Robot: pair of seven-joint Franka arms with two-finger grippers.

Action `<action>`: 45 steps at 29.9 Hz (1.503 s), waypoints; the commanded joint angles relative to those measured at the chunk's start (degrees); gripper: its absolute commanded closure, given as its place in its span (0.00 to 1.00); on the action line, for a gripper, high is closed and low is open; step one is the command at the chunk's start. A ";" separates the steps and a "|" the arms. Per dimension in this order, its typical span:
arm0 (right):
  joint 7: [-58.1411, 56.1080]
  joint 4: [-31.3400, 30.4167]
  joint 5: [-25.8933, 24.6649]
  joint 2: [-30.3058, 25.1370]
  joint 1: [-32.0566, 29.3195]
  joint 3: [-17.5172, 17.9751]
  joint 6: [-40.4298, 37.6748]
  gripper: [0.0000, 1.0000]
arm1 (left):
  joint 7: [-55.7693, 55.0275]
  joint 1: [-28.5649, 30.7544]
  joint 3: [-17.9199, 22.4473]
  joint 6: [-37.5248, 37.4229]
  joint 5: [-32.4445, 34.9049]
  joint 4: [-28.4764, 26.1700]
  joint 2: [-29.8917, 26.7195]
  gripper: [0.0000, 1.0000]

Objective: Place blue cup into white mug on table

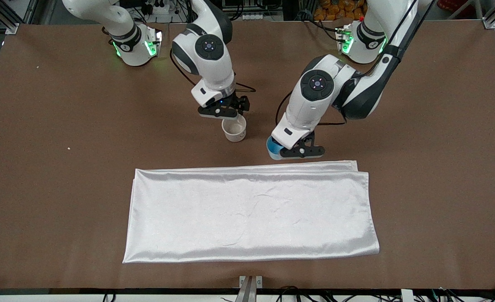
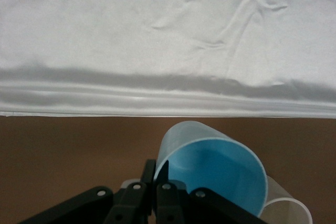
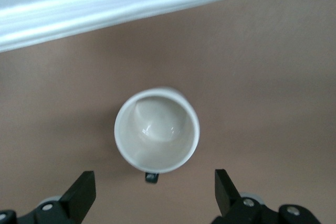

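Left gripper: pointing down high over the bench, fingers pinching the blue cup rim.
Right gripper: fingers wide, above the white mug, at the cup's 10 o'clock.

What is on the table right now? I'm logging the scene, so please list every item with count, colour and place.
white mug: one, white with a black handle, upright on the table, empty.
blue cup: one, bright blue, held by its rim well above the table, beside the cloth's edge.
cloth: one, shiny white, folded, nearest the front camera.
table: one, brown.
right gripper: fingers open, over the mug.
left gripper: fingers shut on the cup.
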 commanded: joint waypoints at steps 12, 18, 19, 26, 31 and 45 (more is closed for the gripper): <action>-34.68 3.88 -0.55 2.30 -24.03 0.41 -2.06 0.00 | -13.35 -7.88 0.31 -0.16 1.90 3.51 3.09 1.00; -44.44 4.84 -3.54 4.14 -33.26 0.41 -1.45 0.00 | -17.31 -10.87 0.57 0.01 1.90 5.79 5.11 1.00; -46.29 5.37 -4.15 4.58 -34.50 0.41 -1.45 0.00 | -18.01 -11.48 0.66 0.10 1.90 6.06 5.55 1.00; -50.61 6.17 -4.33 5.03 -37.94 0.49 -2.15 0.00 | -20.82 -13.86 0.49 0.10 5.94 6.50 7.31 1.00; -50.26 5.90 -4.33 3.97 -37.94 0.41 -4.17 0.00 | -23.47 -15.62 0.58 0.19 6.90 7.20 8.80 1.00; -50.79 -11.12 -4.25 -9.29 -40.13 0.49 4.25 0.00 | -26.37 -18.52 0.49 0.28 7.17 7.20 9.42 1.00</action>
